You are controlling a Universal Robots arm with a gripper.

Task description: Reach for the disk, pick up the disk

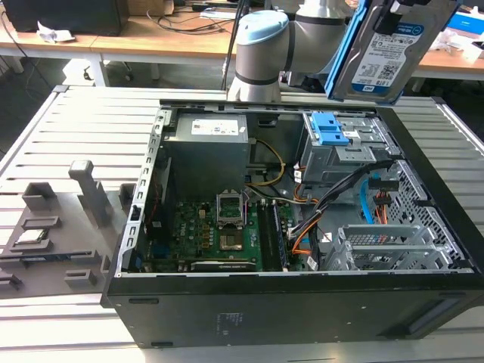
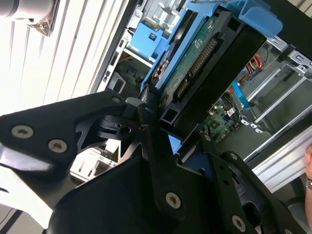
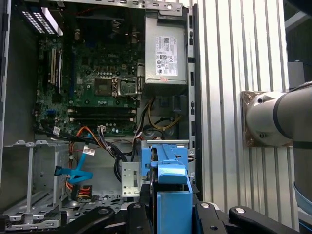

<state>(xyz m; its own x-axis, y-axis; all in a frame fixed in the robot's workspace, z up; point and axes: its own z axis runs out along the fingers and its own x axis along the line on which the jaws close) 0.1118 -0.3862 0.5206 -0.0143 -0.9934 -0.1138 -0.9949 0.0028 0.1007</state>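
Your pincer [image 2: 163, 129] is clamped on the disk [image 1: 382, 49], holding it clear above the open computer case [image 1: 423, 287] beneath. The pick-up step looks complete; judge any further lift by keeping that grip firm.

Flat rectangular silver hard disk [image 1: 383, 54] with white-and-blue label and bright blue plastic edge frame: lifted, tilted steeply on edge, raised above the open computer case [image 1: 423, 181].

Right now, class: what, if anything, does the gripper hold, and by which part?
The gripper holds the disk, lifted above the computer case, clamped across its blue-framed end.
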